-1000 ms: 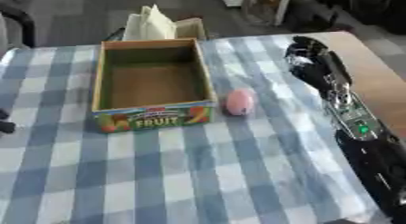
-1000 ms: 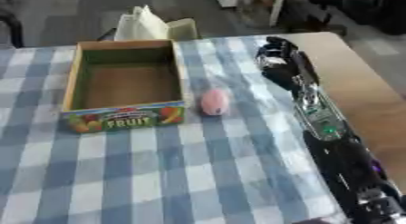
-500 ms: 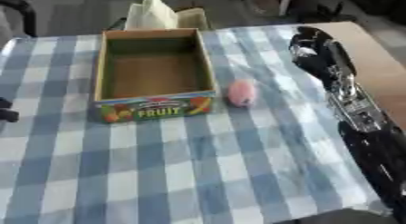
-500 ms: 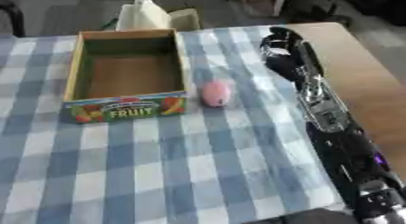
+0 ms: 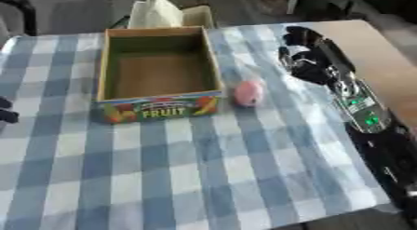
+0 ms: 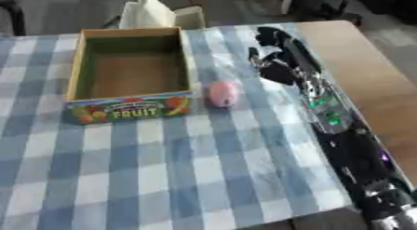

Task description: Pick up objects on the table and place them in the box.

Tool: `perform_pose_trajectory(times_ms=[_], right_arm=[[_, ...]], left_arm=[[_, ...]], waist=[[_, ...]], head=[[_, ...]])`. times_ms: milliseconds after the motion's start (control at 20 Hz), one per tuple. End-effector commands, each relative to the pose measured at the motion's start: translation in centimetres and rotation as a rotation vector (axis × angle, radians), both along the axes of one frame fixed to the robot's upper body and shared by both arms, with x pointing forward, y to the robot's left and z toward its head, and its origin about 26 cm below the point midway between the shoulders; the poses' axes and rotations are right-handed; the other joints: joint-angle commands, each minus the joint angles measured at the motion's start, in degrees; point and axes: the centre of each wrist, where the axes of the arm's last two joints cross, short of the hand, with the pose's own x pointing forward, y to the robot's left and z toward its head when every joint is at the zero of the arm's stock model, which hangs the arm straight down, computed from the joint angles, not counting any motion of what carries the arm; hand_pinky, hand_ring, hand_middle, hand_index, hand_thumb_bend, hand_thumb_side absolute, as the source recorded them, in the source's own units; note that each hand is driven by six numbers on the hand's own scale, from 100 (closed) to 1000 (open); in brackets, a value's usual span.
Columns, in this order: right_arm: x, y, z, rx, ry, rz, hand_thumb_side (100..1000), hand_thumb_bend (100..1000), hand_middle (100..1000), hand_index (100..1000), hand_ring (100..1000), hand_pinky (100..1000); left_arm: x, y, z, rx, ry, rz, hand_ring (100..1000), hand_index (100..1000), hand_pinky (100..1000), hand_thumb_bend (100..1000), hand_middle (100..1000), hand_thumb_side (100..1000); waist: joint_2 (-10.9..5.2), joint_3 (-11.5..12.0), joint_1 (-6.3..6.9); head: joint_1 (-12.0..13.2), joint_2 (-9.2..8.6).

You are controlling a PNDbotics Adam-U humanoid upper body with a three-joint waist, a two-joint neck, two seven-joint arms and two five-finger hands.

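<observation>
Open cardboard box printed FRUIT [image 5: 159, 75], empty inside, standing on the blue-and-white checked tablecloth [image 5: 204, 173] with broad bare cloth on its near side, bare brown wooden tabletop [image 5: 379, 57] beyond the cloth's edge to its right, and a white paper-like item [image 5: 159, 12] just behind its far wall. Small pink rounded object [image 5: 248, 92], lying on the cloth just beside the box's right front corner, apart from it or barely touching; I cannot tell which. My black right hand [image 5: 308, 57], further right of the box and a little farther back than the pink object, clear of it, holding nothing, fingers curled or straight I cannot tell; a dark part of my left hand [image 5: 6, 110] shows at the view's edge, left of the box.
</observation>
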Motion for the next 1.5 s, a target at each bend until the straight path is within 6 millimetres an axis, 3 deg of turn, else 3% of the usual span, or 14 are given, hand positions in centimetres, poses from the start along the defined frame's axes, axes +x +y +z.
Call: perform_pose_trajectory(times_ms=[50,250,1500], right_arm=[[0.2,-0.6,2.2,-0.159,-0.022,0.047,332,181,816,915,874,647],[0.6,-0.3,2.1,-0.254,0.012,0.091,360,221,830,921,884,658],[1.6,1.0,0.0,-0.538,0.178,0.212,382,258,810,889,864,671]], left_arm=[[0.0,0.3,0.8,0.014,-0.022,0.007,485,568,690,100,523,857],[0.0,0.3,0.8,0.014,-0.023,0.006,484,568,690,100,523,857],[0.0,0.3,0.7,0.015,-0.022,0.002,483,569,690,100,522,857]], waist=[[-1.02,0.12,0.01],[-1.04,0.23,-0.03],[-1.08,0.3,0.21]], head=[[-0.26,0.22],[-0.31,0.19],[-0.49,0.36]])
